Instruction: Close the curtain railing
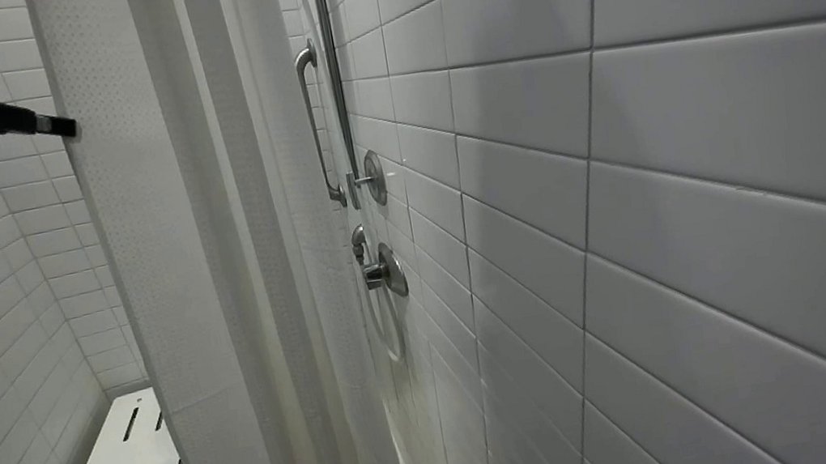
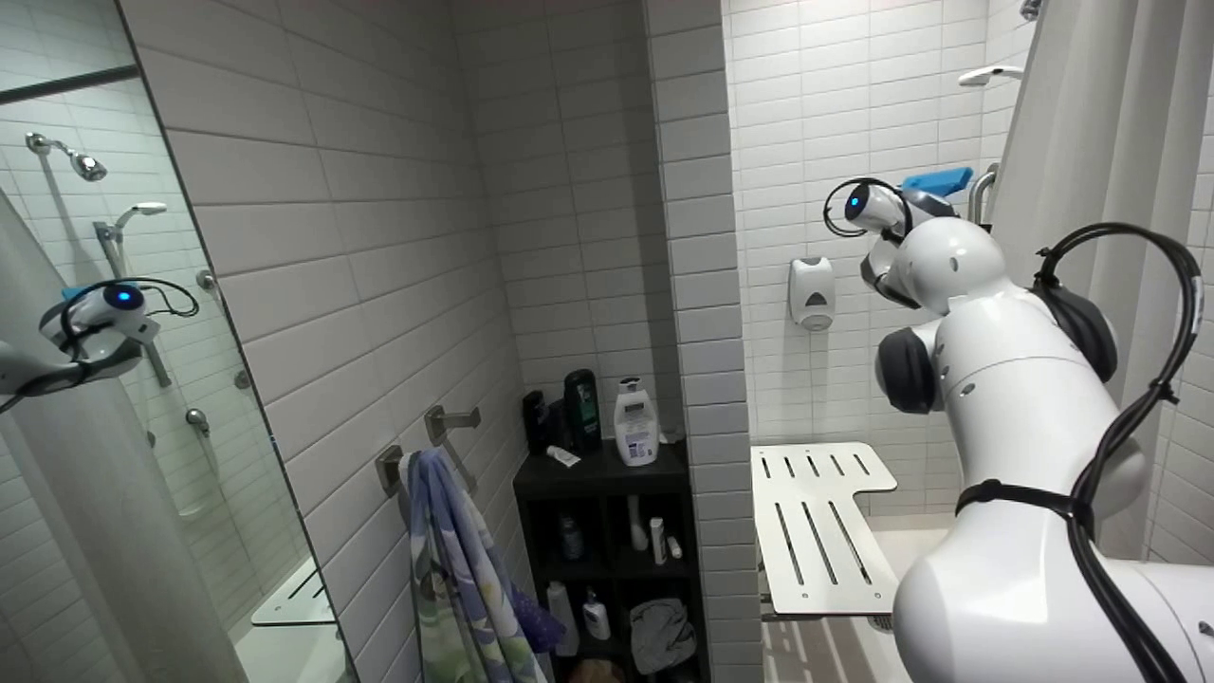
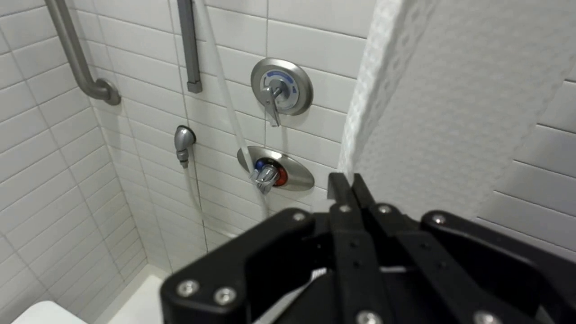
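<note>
Beside the slatted bench (image 1: 124,459) the shower curtain (image 1: 196,256) hangs in long vertical folds, its edge pinched in the claw (image 3: 348,182), higher than the bench; a white wall dispenser (image 2: 812,296) sits above the bench

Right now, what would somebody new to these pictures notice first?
Probably the bulky white robot arm with rounded segments, at the right of an exterior view. Next, the tall white-grey fabric shower curtain with long vertical folds, left of centre in an exterior view; in the wrist view, black jaws pinch its edge. A lilac patterned cloth hangs left of a black cubby shelf in an exterior view.
</note>
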Available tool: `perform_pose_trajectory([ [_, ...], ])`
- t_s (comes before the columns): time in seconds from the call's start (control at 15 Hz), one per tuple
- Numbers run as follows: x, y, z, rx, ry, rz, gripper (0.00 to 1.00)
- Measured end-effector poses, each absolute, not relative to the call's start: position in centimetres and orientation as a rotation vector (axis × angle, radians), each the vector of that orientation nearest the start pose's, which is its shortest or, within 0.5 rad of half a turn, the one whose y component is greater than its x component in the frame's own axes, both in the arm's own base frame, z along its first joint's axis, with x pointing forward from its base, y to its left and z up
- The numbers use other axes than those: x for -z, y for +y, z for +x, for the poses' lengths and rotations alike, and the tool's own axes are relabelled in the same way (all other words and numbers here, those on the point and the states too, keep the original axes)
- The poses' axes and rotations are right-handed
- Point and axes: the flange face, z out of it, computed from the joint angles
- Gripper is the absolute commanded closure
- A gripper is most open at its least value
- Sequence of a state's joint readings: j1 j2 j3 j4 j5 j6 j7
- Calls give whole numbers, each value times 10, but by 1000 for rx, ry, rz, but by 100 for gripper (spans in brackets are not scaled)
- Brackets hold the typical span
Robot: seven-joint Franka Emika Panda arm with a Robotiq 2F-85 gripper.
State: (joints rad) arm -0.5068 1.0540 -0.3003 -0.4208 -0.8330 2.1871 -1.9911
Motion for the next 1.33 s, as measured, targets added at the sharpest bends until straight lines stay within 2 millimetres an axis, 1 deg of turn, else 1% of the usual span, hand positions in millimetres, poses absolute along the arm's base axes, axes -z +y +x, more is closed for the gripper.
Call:
perform_pose_trajectory([
  [0.47,-556,-446,686,962,1703,1220,100],
  [1.07,-567,-411,704,875,1902,1056,100],
  [1.33,-574,-396,709,806,1986,987,100],
])
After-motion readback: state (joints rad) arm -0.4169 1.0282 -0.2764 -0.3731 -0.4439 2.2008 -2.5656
